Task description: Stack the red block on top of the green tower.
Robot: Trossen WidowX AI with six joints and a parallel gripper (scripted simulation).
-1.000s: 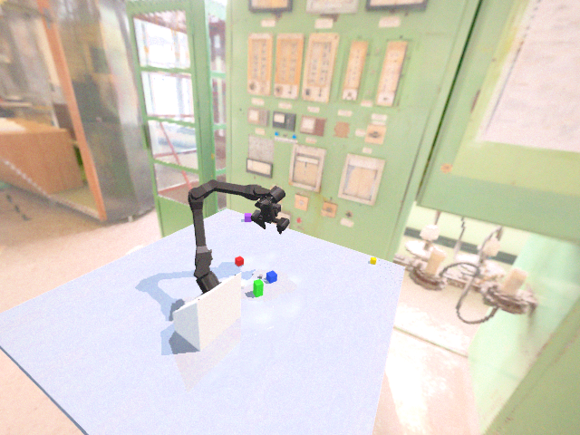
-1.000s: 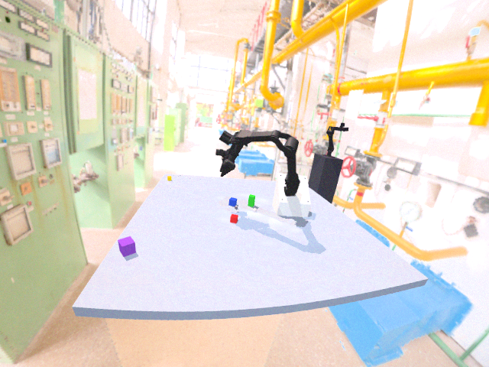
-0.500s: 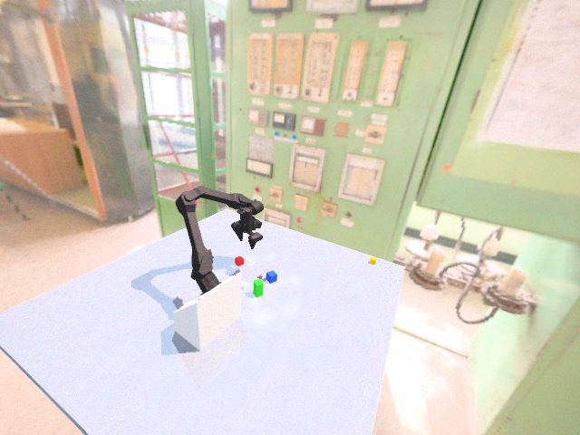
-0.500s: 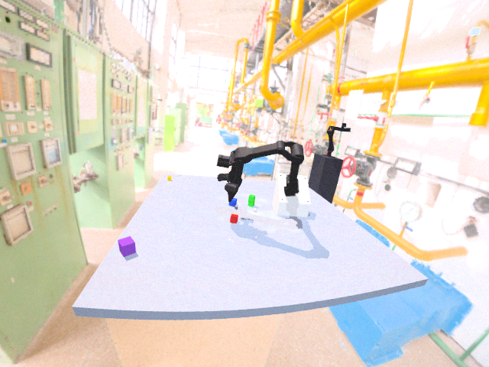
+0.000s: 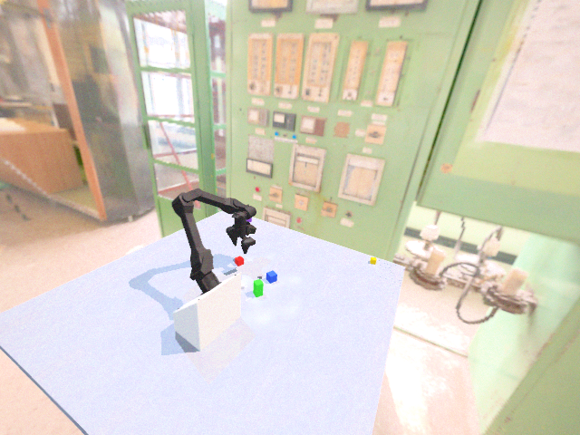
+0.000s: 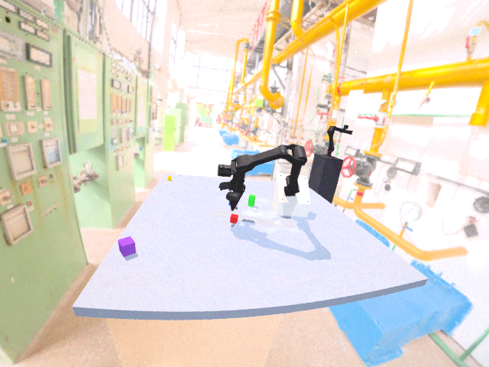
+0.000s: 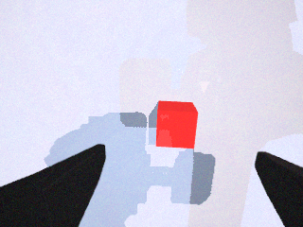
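The red block (image 5: 239, 261) (image 6: 234, 219) (image 7: 176, 129) sits on the table. The green tower (image 5: 257, 288) (image 6: 251, 200), a narrow upright stack, stands between the red block and the white base box; it is not visible in the wrist view. My gripper (image 5: 240, 246) (image 6: 234, 205) (image 7: 179, 154) is open and empty, pointing down, above the red block and not touching it. In the wrist view the red block lies within the sideways gap between the fingers, slightly farther up the picture than the fingertips.
A blue block (image 5: 271, 276) stands beside the green tower; my finger partly hides it in the exterior view. A purple block (image 6: 127, 246) and a yellow block (image 5: 373, 260) (image 6: 169, 178) lie near table edges. The white base box (image 5: 217, 309) stands beside the tower.
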